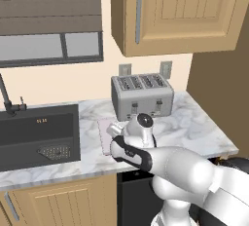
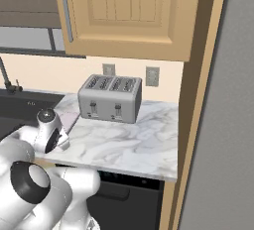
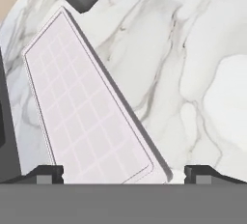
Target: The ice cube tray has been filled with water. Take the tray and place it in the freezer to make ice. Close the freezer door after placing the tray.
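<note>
Nearest the hand camera, the two small dark fingertips of the gripper are seen spread wide apart, one at each bottom corner, with nothing clamped between them. The thin flat pale pink-lilac ice cube tray with its gridded top and darker edge is laid flat on the white-and-grey marbled countertop right below the hand, its near end sitting between the two tips but not touched by either as far as can be told.

From the left base view, the tray is partly covered by the white arm's wrist, and it's found just beside the dark sink basin, in front of the toaster. A bit further back, the boxy silver four-slot toaster is parked on the counter against the cream wall. Above that, a light wooden wall cabinet with a long metal handle is hung.
</note>
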